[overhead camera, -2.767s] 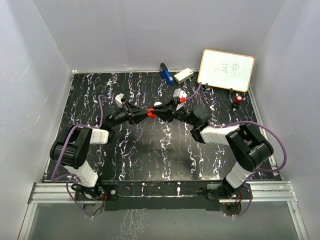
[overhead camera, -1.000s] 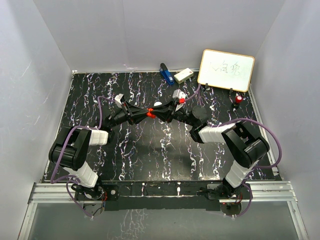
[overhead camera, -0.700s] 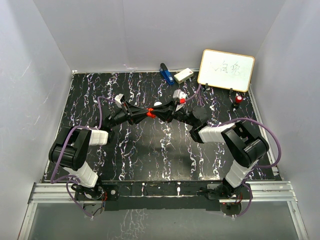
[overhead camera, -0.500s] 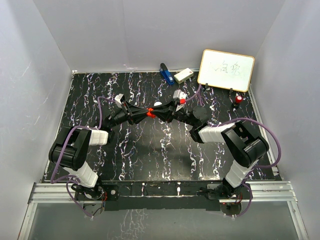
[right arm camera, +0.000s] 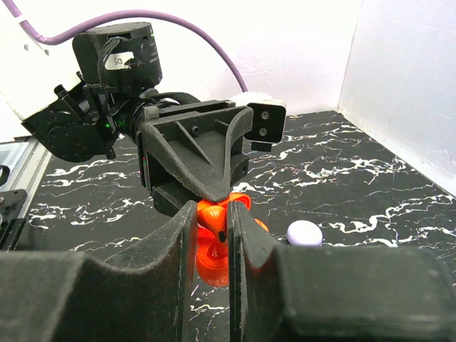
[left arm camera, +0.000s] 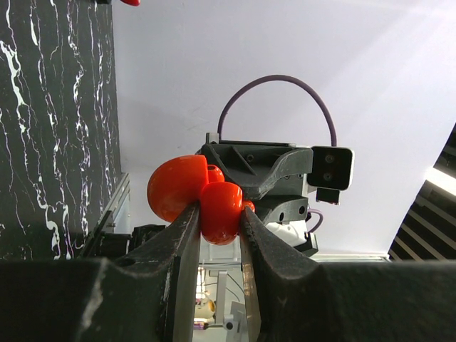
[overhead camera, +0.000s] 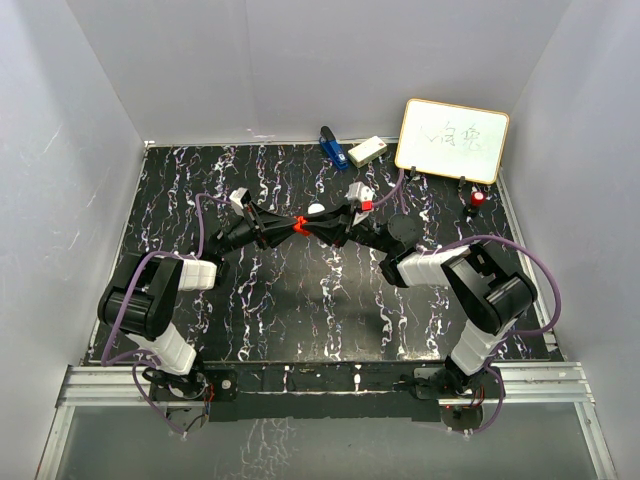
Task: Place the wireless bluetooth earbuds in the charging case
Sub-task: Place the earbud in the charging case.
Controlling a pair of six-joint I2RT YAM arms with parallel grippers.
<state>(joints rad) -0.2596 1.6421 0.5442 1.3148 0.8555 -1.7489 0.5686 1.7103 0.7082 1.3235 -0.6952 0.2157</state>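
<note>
**Both arms meeting in mid-air over the middle of the table (overhead camera: 300, 300).** The left gripper (left arm camera: 219, 217) has its jaws clamped on a small red piece (left arm camera: 221, 203). A larger red dome (left arm camera: 177, 187) touches this piece from behind. The right gripper (right arm camera: 212, 210) has its jaws pinched tight on the same red pair from the opposite side. We take the pair for a red earbud and its charging case, held aloft between the two grippers. We cannot tell which is which, nor whether the bud is seated.

**Hazards, in our judgement.**
- Both parts are round and glossy, so a push slightly off axis could squeeze one out of its narrow pinch and drop it.
- The two sets of fingers stand nose to nose, so any further advance risks a collision.
- Letting go on one side too early would let an unseated part fall.

**Room.** Bare table lies below and toward the bases. A pale rounded piece (right arm camera: 304, 233) lies on the table near the meeting point. The whiteboard (overhead camera: 452, 140), the red-capped marker (overhead camera: 478, 199) and the side walls (overhead camera: 60, 200) are well apart.
</note>
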